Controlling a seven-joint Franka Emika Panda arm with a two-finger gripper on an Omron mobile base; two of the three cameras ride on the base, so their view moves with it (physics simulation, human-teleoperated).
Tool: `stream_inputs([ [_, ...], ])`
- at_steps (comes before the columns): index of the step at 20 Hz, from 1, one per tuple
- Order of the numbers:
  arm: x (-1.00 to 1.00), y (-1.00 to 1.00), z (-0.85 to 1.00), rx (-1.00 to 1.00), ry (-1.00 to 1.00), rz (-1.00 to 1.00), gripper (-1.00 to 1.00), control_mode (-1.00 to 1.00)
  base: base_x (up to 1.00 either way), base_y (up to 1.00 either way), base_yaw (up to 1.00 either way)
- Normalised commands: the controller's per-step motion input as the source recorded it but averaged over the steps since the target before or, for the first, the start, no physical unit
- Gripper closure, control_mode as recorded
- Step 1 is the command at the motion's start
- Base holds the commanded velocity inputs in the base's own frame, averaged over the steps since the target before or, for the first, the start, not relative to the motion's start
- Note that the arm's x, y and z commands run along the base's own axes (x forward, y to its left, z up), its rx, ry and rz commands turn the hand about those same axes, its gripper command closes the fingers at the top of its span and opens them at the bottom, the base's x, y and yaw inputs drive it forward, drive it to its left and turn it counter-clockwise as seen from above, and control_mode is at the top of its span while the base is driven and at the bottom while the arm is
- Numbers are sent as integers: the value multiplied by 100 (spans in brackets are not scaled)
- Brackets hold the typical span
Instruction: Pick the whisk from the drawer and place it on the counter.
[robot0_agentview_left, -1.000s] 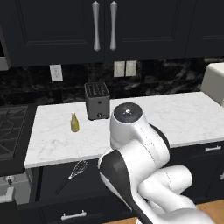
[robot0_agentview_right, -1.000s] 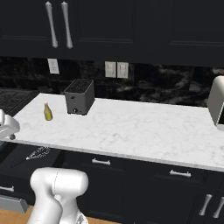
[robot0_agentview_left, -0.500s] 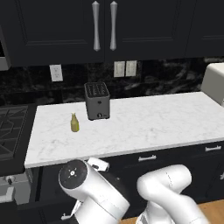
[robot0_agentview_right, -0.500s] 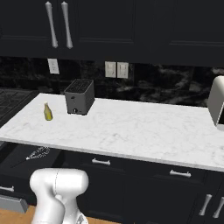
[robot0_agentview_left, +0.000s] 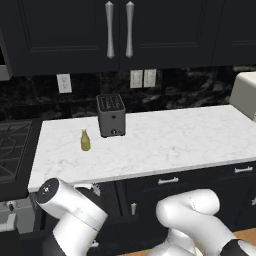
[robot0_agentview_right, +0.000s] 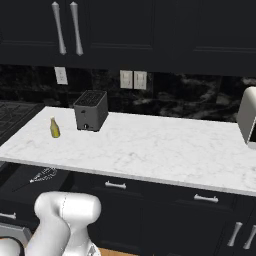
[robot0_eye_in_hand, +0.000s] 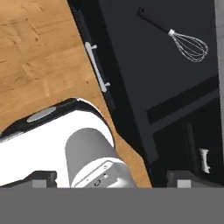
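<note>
The whisk (robot0_eye_in_hand: 189, 44), with its thin black handle and silver wire head, lies flat in the open black drawer (robot0_eye_in_hand: 140, 70) at the top right of the hand view. My gripper (robot0_eye_in_hand: 113, 180) hangs above the drawer's front edge, well short of the whisk. Its fingertips (robot0_eye_in_hand: 43, 179) stand wide apart with nothing between them, so it is open. In the right base view the whisk (robot0_agentview_right: 44, 175) shows in the drawer (robot0_agentview_right: 22, 185) below the left end of the white marble counter (robot0_agentview_right: 150, 145). The left base view shows the counter (robot0_agentview_left: 165, 140), with my arm low in front of it.
A dark toaster (robot0_agentview_left: 111, 116) and a small yellow-green bottle (robot0_agentview_left: 85, 140) stand on the counter's left part. The black stovetop (robot0_agentview_left: 10, 150) lies further left. The drawer's silver bar handle (robot0_eye_in_hand: 97, 65) faces the wooden floor (robot0_eye_in_hand: 35, 65). A white appliance (robot0_agentview_right: 247, 117) sits at the counter's right end.
My arm has swung down and to the left, from in front of the counter to below its edge. It now covers the whisk in the left base view. The gripper stayed open.
</note>
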Motion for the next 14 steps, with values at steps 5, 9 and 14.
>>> stream_inputs([
  [5,66,0,-58,2,31,8,-100,-100,0,0,0],
  [9,57,1,-70,9,29,13,-100,-100,0,0,0],
  [14,25,4,-58,1,19,15,-100,-100,0,0,0],
])
